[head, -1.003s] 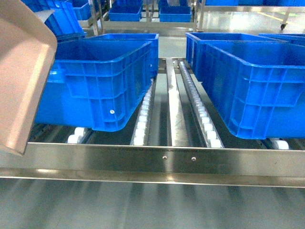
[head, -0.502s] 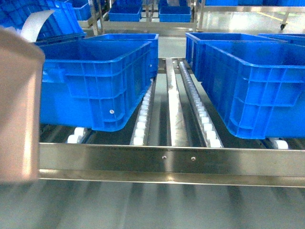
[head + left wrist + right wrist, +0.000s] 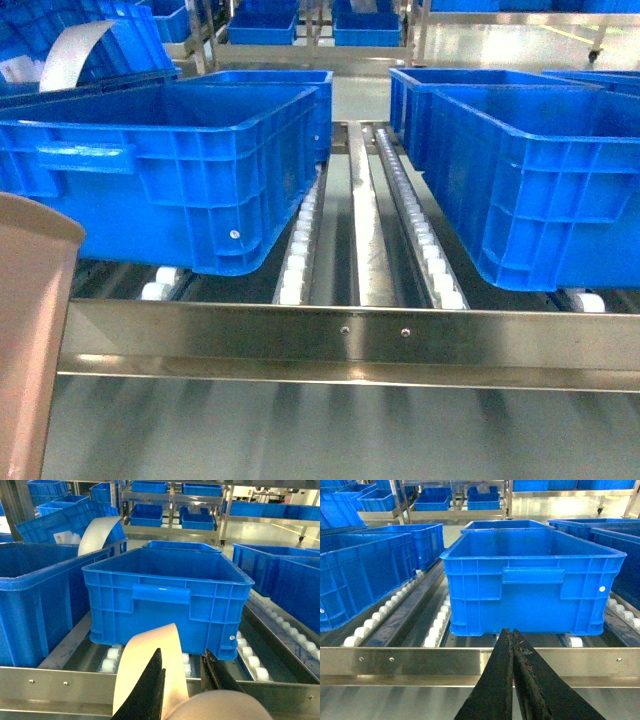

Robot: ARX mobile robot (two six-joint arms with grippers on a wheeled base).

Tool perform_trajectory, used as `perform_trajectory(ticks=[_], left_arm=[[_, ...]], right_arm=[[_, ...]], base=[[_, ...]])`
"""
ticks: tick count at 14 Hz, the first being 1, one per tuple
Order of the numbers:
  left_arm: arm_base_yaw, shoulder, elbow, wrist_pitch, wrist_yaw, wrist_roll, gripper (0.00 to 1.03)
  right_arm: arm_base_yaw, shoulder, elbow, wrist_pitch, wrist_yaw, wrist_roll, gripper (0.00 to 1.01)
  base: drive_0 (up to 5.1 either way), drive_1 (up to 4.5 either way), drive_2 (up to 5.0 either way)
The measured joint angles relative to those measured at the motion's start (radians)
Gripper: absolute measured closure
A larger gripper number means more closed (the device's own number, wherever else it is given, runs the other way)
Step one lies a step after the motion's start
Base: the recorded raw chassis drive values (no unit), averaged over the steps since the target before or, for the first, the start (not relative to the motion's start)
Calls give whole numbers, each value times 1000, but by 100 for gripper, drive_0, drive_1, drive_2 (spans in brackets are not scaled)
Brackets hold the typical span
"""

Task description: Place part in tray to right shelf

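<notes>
The beige tray (image 3: 30, 330) fills the lower left corner of the head view, in front of the right shelf's steel front rail (image 3: 350, 335). In the left wrist view my left gripper (image 3: 183, 654) is shut on the tray (image 3: 150, 665), its curved wall standing between the two black fingers. My right gripper (image 3: 510, 632) is shut with nothing in it and points at the rail (image 3: 420, 665), before a blue crate (image 3: 530, 580). Neither gripper shows in the head view. The part is out of view.
Large blue crates (image 3: 190, 170) (image 3: 530, 180) sit on rows of white rollers (image 3: 300, 250) with a steel strip (image 3: 365, 230) between them. Another pale curved scoop (image 3: 70, 50) leans in a tilted crate at the back left. More shelves with crates stand behind.
In the head view the tray has dropped from the upper left down to the lower left corner, uncovering the left crate. The shelf and crates have not moved.
</notes>
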Motion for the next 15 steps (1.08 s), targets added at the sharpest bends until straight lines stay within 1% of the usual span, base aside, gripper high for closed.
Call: perform_trajectory(ticks=[2,3,6,7,8,9,10,15], left_arm=[[0,-72,-17,-56,0,0,88],[0,-81,-48,-18,0,0,88],[0,-175,-48,-122,0,3,88],[0,-204,-48,-151,0,2,88],[0,-234,-48,-183,2,3,88],[0,-263,-48,-215,0,3,88],[0,-290,-48,-240,0,4,88],[0,-321,-48,-271,0,3,88]], right_arm=[[0,-48,0,-35,1,0,99],[0,-66,0,-56,1,0,99],[0,-115,0,-111,1,0,99],[0,-219,1,-265,-1,0,99],[0,-274,3,-256,0,1,99],[0,-274,0,-279,0,0,99],[0,-274,0,-271,0,1,99],[0,-274,0,-274,1,1,99]], base=[[0,0,0],[0,0,0],[0,0,0],[0,0,0],[0,0,0],[0,0,0],[0,0,0],[0,0,0]])
